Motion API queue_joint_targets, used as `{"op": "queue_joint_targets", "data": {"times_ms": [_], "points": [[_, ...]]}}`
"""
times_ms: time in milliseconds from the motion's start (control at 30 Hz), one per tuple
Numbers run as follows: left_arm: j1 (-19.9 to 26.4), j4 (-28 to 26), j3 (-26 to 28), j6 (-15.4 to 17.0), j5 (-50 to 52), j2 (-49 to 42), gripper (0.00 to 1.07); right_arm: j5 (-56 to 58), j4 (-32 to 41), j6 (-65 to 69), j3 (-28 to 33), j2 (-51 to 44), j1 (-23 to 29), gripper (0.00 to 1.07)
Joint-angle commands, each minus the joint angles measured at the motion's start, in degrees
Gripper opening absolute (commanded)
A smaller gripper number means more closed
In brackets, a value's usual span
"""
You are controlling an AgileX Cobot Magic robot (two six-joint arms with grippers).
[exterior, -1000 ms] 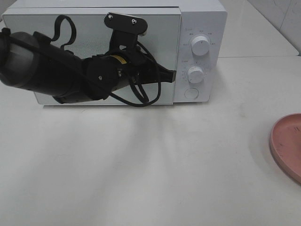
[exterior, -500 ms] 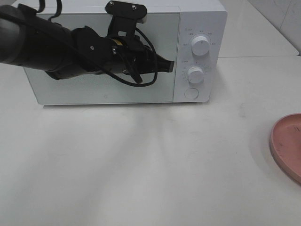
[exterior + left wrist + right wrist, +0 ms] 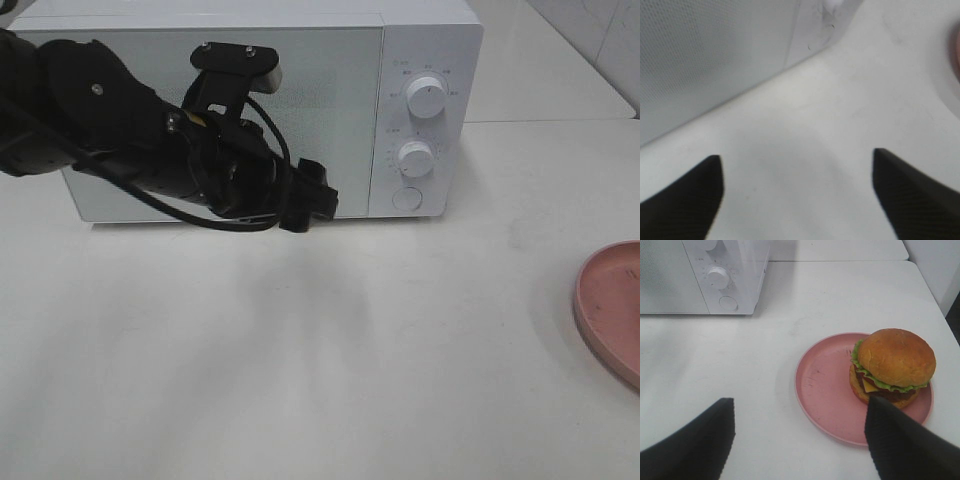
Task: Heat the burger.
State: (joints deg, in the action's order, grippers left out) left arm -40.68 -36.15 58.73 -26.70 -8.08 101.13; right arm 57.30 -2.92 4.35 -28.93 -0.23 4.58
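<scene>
**Burger waits on its plate beside a closed microwave**

On the white table [image 3: 330, 360], the left gripper [image 3: 312, 203] hangs before the shut microwave [image 3: 420, 60], jaws spread wide and empty. Off to the right, the burger [image 3: 894, 365] sits on the pink plate [image 3: 825, 385] (toward one edge), below the right gripper [image 3: 797, 440], likewise agape, holding nothing.

No text can be read anywhere. The microwave [image 3: 425, 110] has small grey markings around its two dials [image 3: 427, 98], but they are too small and blurred to make out.
</scene>
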Motion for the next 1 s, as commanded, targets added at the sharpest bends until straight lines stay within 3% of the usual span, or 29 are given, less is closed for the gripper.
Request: {"op": "queue_joint_targets", "data": {"times_ms": [33, 167, 200, 233, 267, 300, 333, 433, 500, 533, 600, 633, 700, 833, 933, 967, 1000], "points": [[0.0, 0.17, -0.63, 0.23, -7.22, -2.86, 1.01, -0.29, -0.29, -0.11, 0.17, -1.55, -0.34, 0.71], [0.0, 2.69, -0.63, -0.06, -14.78, -5.33, 1.0, -0.29, -0.29, -0.11, 0.17, -1.55, -0.34, 0.71], [0.0, 5.67, -0.63, 0.17, -20.63, -6.88, 1.0, -0.29, -0.29, -0.11, 0.17, -1.55, -0.34, 0.71], [0.0, 7.68, -0.63, 2.35, -25.21, -8.42, 1.0, -0.29, -0.29, -0.11, 0.17, -1.55, -0.34, 0.71], [0.0, 7.68, -0.63, 2.35, -25.21, -8.42, 1.0, -0.29, -0.29, -0.11, 0.17, -1.55, -0.34, 0.71], [0.0, 9.28, -0.63, 4.3, -27.39, -9.28, 1.0, -0.29, -0.29, -0.11, 0.17, -1.55, -0.34, 0.71], [0.0, 13.01, -0.63, 8.71, -30.88, -10.77, 1.0, -0.29, -0.29, -0.11, 0.17, -1.55, -0.34, 0.71], [0.0, 15.24, -0.63, 11.4, -32.77, -11.57, 1.0, -0.29, -0.29, -0.11, 0.17, -1.55, -0.34, 0.71], [0.0, 25.5, -0.63, 22.4, -40.45, -14.67, 1.0, -0.29, -0.29, -0.11, 0.17, -1.55, -0.34, 0.71], [0.0, 25.5, -0.63, 22.4, -40.45, -14.67, 1.0, -0.29, -0.29, -0.11, 0.17, -1.55, -0.34, 0.71], [0.0, 31.97, -0.63, 29.39, -46.07, -17.19, 1.0, -0.29, -0.23, -0.69, 0.17, -1.55, -0.34, 0.71], [0.0, 31.97, -0.63, 29.39, -46.07, -17.19, 1.0, -0.29, -0.23, -0.69, 0.17, -1.55, -0.34, 0.71], [0.0, 36.67, -0.63, 32.83, -49.73, -20.17, 1.0, -0.29, -0.23, -0.69, 0.17, -1.55, -0.34, 0.71], [1.83, 37.7, -0.63, 34.66, -51.8, -22.86, 1.0, -0.29, -0.23, -0.69, 0.17, -1.55, -0.34, 0.71], [6.47, 35.29, -0.63, 32.72, -53.92, -25.38, 1.0, -0.29, -0.23, -0.69, 0.17, -1.55, -0.34, 0.71], [11.4, 33.4, -0.63, 29.85, -55.52, -27.16, 1.0, -0.29, -0.23, -0.69, 0.17, -1.55, -0.34, 0.71], [11.4, 33.4, -0.63, 29.85, -55.52, -27.16, 1.0, -0.29, -0.23, -0.69, 0.17, -1.55, -0.34, 0.71]]}}
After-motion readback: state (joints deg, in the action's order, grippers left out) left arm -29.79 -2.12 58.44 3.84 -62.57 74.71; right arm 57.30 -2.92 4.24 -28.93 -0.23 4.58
